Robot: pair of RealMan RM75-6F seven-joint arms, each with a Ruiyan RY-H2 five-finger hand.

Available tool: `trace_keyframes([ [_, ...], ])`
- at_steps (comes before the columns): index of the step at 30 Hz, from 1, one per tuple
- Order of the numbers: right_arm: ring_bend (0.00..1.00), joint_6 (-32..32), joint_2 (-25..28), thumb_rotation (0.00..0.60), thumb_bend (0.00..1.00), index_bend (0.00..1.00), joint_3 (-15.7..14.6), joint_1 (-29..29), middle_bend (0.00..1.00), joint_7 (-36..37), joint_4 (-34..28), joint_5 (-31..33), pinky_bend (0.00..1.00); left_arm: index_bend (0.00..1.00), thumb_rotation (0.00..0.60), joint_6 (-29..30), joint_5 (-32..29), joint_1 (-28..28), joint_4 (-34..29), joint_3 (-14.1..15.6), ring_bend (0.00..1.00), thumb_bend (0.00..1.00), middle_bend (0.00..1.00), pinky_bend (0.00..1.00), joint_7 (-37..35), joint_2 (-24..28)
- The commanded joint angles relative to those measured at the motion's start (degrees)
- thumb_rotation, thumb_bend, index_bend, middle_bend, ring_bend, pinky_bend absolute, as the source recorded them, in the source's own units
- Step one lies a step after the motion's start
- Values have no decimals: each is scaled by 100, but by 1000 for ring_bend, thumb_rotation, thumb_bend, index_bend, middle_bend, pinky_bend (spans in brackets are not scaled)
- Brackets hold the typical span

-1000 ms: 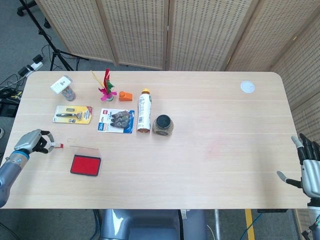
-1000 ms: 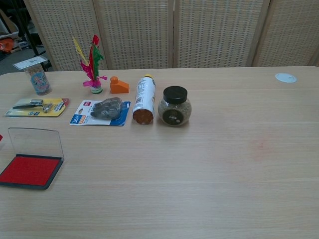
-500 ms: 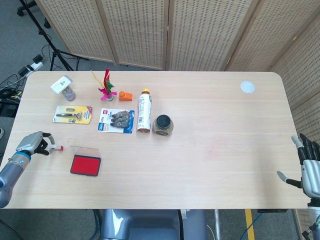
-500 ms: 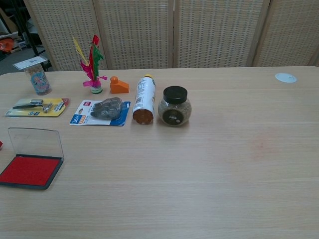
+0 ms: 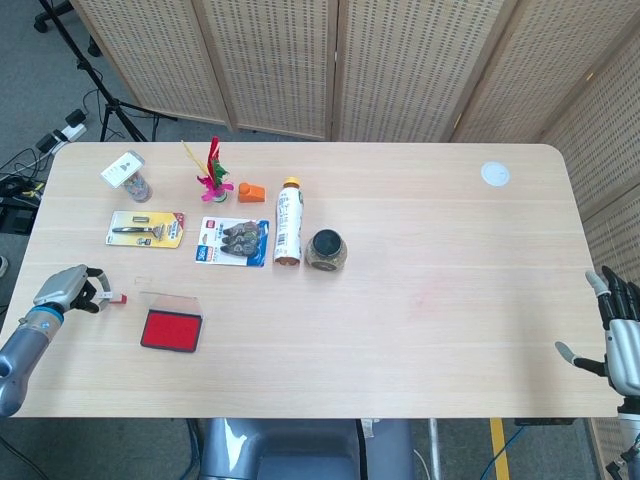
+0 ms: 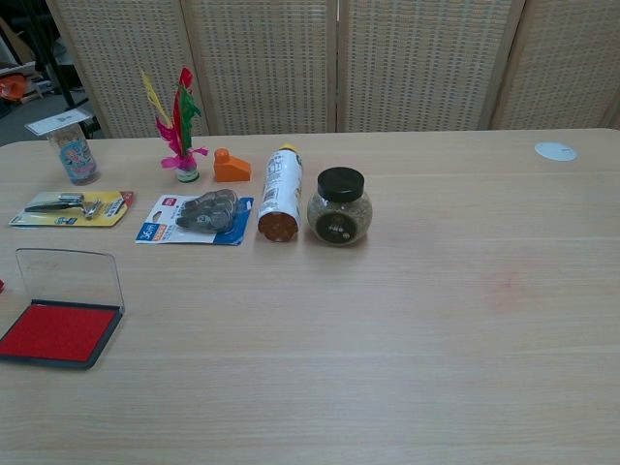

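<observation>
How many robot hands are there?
2. The left robot hand is at the table's left edge, holding a small red-tipped thing beside the red ink pad. The right robot hand is off the table's right edge, fingers spread.

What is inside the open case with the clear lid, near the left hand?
The open case holds a flat red ink pad filling its dark tray. The clear lid stands up behind it. Whatever lies under the pad is hidden.

Left hand (image 5: 68, 289) pinches small stamp (image 5: 113, 297) beside ink pad (image 5: 172, 330).
</observation>
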Motion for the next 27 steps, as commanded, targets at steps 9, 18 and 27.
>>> trace_keyframes([
  [9, 0, 12, 4, 600, 0, 0, 5, -3, 0, 12, -13, 0, 0, 483, 600, -59, -70, -9, -45, 4, 984, 365, 1000, 962, 150, 19],
  [18, 0, 25, 10, 600, 0, 0, 11, -8, 0, 12, -11, 4, 0, 421, 600, -49, -67, 6, -177, -9, 984, 361, 1000, 962, 197, 113],
  [27, 0, 91, 43, 600, 0, 0, 21, -36, 0, -9, -63, -7, 0, 319, 600, 1477, 461, 506, -1679, -125, 937, 320, 909, 952, 399, 1059],
])
